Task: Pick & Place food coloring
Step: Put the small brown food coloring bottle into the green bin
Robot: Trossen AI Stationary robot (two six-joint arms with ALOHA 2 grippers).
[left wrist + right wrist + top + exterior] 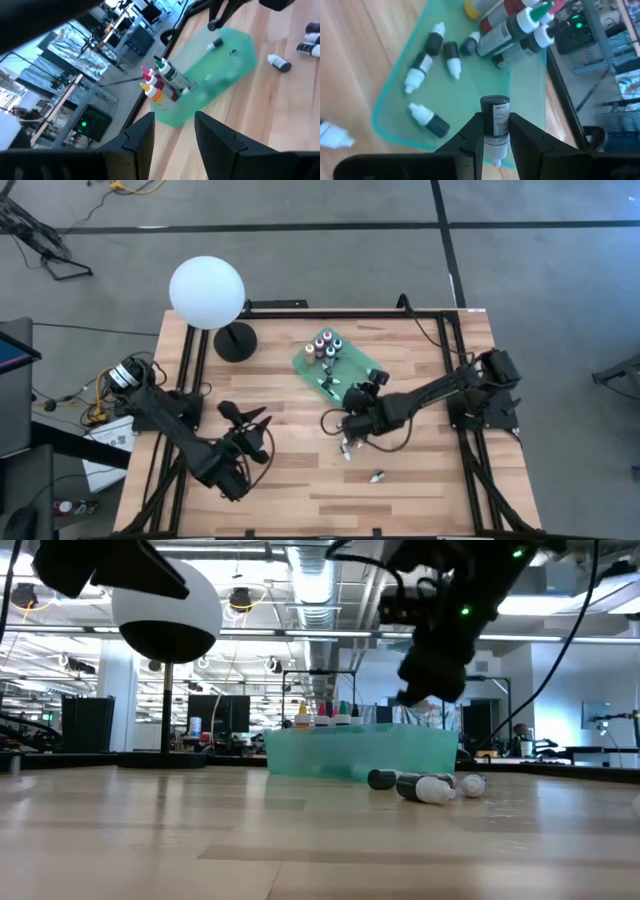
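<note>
Only right wrist view shows right tool (495, 131) clamping dark bottle (495, 120) above green tray (470, 95); left tool (174, 131) open.

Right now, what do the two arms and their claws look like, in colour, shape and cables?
Both arms are dark, nearly black, built of jointed segments. The left claw has two broad, angular dark fingers. The right claw has the same blocky dark fingers. Black cables loop loosely beside the right arm. In the low view, small green lights glow on the right arm. No printed markings are readable.

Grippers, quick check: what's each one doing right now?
Left gripper: open, empty, facing the green tray.
Right gripper: closed on a dark food coloring bottle, above the tray.
</note>
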